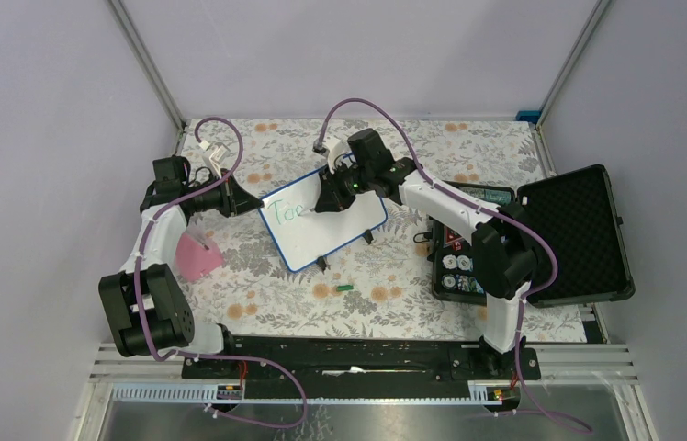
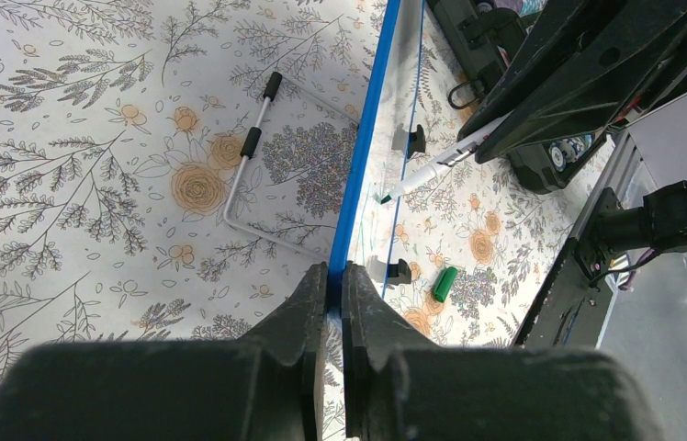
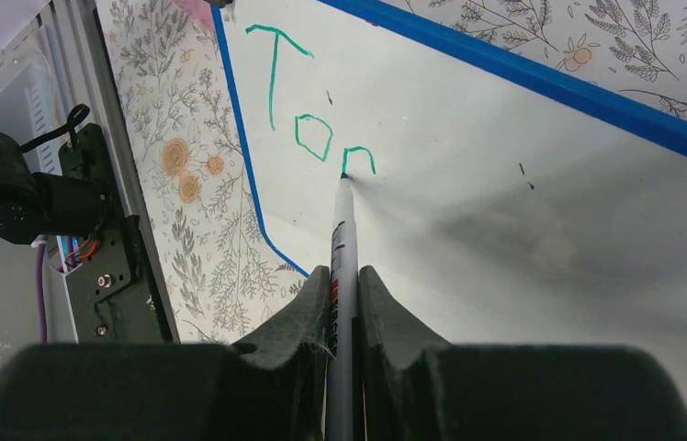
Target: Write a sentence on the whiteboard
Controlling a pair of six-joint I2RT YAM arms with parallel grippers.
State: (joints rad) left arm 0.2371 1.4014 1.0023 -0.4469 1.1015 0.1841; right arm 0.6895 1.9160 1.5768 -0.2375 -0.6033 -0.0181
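Left gripper [image 2: 335, 276] pinches the whiteboard [image 2: 358, 165] edge tight to steady it, while right gripper [image 3: 346, 280] clamps the marker [image 3: 342, 230], tip ahead touching mid-word green letters [image 3: 308, 129].

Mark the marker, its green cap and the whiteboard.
marker [image 3: 342, 230], right wrist view, white barrel behind the tip
green cap [image 2: 444, 284], left wrist view, middle of the cap
whiteboard [image 1: 335, 231], top external view, bare white face
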